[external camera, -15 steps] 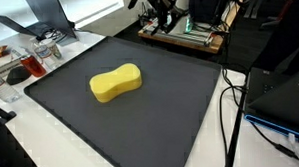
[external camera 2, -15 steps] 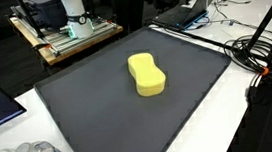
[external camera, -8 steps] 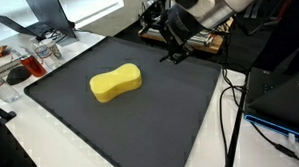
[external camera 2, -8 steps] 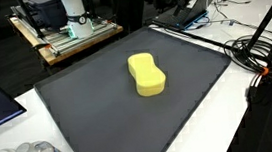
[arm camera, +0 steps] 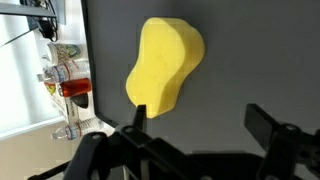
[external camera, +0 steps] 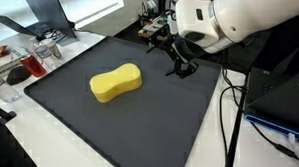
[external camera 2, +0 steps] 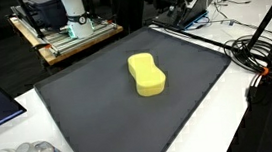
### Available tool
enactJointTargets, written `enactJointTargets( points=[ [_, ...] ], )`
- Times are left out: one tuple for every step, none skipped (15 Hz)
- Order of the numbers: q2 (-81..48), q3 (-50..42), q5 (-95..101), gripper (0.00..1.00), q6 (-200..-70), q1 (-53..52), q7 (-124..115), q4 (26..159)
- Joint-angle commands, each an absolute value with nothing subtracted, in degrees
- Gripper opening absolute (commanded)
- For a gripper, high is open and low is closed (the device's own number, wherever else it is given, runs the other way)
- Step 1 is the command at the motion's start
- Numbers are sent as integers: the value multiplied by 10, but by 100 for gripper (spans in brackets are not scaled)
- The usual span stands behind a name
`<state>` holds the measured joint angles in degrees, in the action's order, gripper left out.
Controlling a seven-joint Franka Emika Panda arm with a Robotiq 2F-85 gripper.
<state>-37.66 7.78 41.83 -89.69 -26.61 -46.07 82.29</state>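
1. the gripper (external camera: 179,67) hangs over the far edge of the mat (external camera: 171,118). its jaws are spread as wide as they go with nothing between them, so it's empty and touching nothing.
2. the sponge (external camera: 115,83) lies flat near the middle of the mat, well apart from the gripper. it's yellow and peanut-shaped, and its long side runs slanted across the mat in both exterior views (external camera 2: 147,74).
3. in the wrist view the sponge (arm camera: 165,65) sits out ahead of the two dark fingers (arm camera: 140,112), more or less in line with the gap between them. so the wrist looks aimed at it, with the wide jaws probably matching how chunky the sponge is.
4. the mat is dark and looks a bit rubbery. my guess is it's there so a light sponge doesn't skate around, and the yellow really pops against it.
5. the bottles (external camera: 34,60) stand off the mat by one corner on the white table (external camera: 21,133), and the cables (external camera 2: 260,59) trail off another side. the tippy and snaggy stuff sits outside the arm's patch, likely on purpose.
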Motion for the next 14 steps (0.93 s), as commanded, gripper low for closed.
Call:
enactJointTargets(
  points=[
    [-311,78,434,100,-985,-259,-469,939],
    [-295,78,438,100,-1007,-257,-470,968],
    [-278,78,440,100,-1028,-253,-468,996],
    [-262,79,441,100,-1047,-248,-467,1022],
    [-244,79,441,100,-1067,-241,-466,1049],
    [-225,82,438,100,-1085,-234,-459,1076],
    [-206,82,437,100,-1095,-228,-449,1104],
    [-185,85,438,100,-1115,-221,-435,1131],
    [-165,86,441,100,-1129,-215,-426,1160],
    [-144,87,445,100,-1150,-208,-412,1187],
    [-128,86,450,100,-1162,-204,-403,1209],
    [-110,86,461,100,-1179,-199,-393,1234],
    [-89,87,475,100,-1204,-192,-378,1263],
    [-70,88,488,100,-1229,-185,-363,1289]
  ],
)
